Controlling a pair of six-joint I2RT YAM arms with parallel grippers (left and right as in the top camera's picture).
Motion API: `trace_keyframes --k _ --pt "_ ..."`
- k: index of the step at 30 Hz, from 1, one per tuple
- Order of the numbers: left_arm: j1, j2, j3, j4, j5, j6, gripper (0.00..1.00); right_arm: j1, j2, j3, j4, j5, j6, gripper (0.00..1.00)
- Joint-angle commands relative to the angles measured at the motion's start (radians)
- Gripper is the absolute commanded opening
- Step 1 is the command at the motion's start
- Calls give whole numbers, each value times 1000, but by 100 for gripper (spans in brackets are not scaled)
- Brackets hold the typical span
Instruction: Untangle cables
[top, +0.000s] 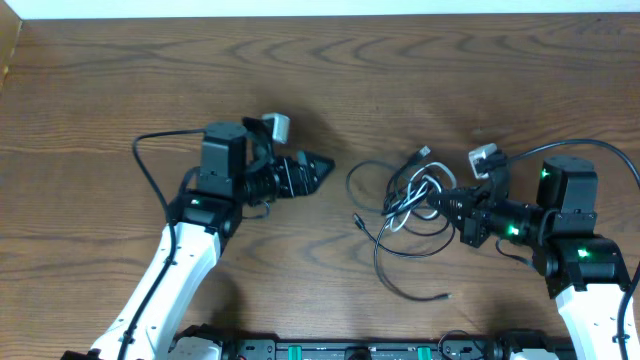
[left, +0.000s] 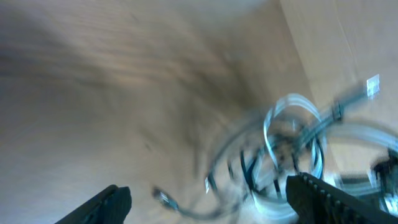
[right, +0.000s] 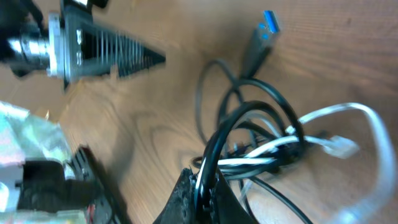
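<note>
The cables (top: 405, 205) hang above the table in a tangled bunch of thin black cords and one white one, right of the table's middle. My right gripper (top: 440, 200) is at the bunch's right side. In the right wrist view it (right: 205, 190) is shut on a black cable with a white one beside it, and the cables (right: 261, 143) loop away from the jaws. My left gripper (top: 318, 170) hovers left of the bunch, apart from it. In the blurred left wrist view its fingers (left: 112, 202) stand wide apart and hold nothing, with the cables (left: 292, 137) ahead on the right.
A blue-tipped USB plug (right: 268, 22) points away from the bunch at its far side (top: 422, 153). Loose cable ends trail toward the front (top: 446, 297). Thicker black arm cords arc beside each arm (top: 150, 165) (top: 600, 150). The arm bases line the front edge (top: 350, 350).
</note>
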Motion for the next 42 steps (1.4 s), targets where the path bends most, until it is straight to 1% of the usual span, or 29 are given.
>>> trace_keyframes --k 1,3,4,7,9,10,12,15,18,20,23,27,30,33,35,40,42 --pt "-86 -13 22 -29 80 159 84 5 -3 0 34 4 155 1" --pt "-154 -13 22 -26 55 207 84 5 0 0 32 46 203 1" --pt "-184 -13 22 -25 22 211 84 5 3 0 26 65 209 1" --pt "-275 -14 22 -23 -146 209 84 5 12 0 9 97 211 1" --pt "-341 -14 22 -23 -292 212 84 5 19 0 3 97 212 1" --pt "-382 -14 22 -23 -379 229 84 5 23 0 3 97 212 1" --pt "-454 -14 22 -22 -494 277 84 5 28 0 3 97 216 1" --pt "-549 -10 22 5 -621 315 84 5 29 0 -2 97 216 1" --pt "-589 17 22 70 -721 315 84 5 28 0 -24 92 216 1" --pt "-589 36 22 120 -719 315 80 5 29 0 -36 93 215 1" --pt "-589 74 22 200 -705 315 71 5 28 0 -42 93 215 1" --pt "-589 134 22 264 -636 315 71 5 28 0 -42 93 215 1" --pt "-589 172 22 266 -581 315 71 5 29 0 -42 93 215 1" --pt "-589 196 22 267 -479 315 71 5 29 0 -42 102 215 1" --pt "-589 198 22 266 -438 315 72 5 29 0 -42 102 215 1" --pt "-589 198 22 260 -417 315 72 5 29 0 -42 105 215 1" --pt "-589 198 22 253 -417 327 77 5 29 0 -42 105 215 1"
